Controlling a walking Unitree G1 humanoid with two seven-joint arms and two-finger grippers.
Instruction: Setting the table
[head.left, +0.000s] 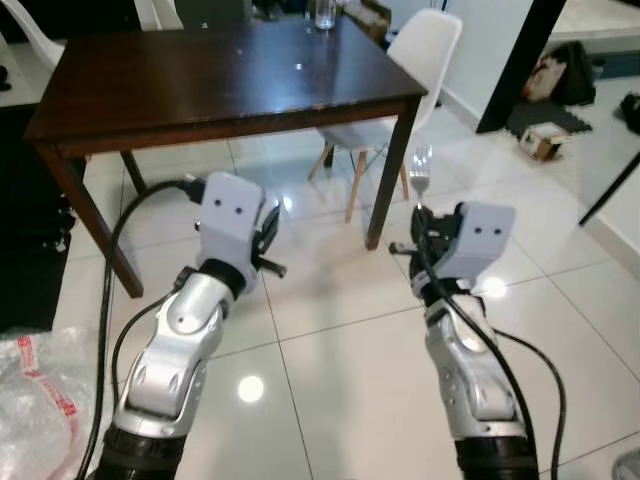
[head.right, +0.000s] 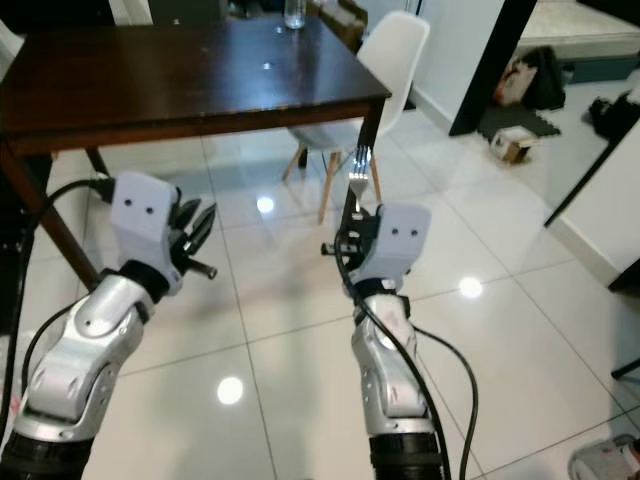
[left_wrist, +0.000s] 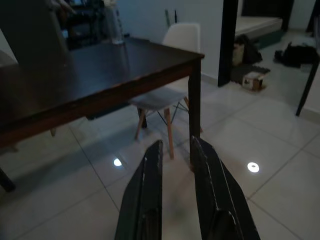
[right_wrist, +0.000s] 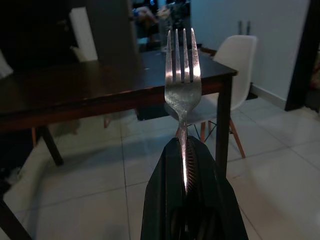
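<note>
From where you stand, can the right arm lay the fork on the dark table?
Probably not yet. The right gripper holds the fork upright over open floor, short of the table. Nothing blocks the near edge, so stepping closer should do.

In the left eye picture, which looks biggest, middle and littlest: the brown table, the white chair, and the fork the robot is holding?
1. The brown table looks biggest.
2. The white chair comes next.
3. The fork, gripped in the right hand, looks littlest, even though it is nearest the camera.
</note>
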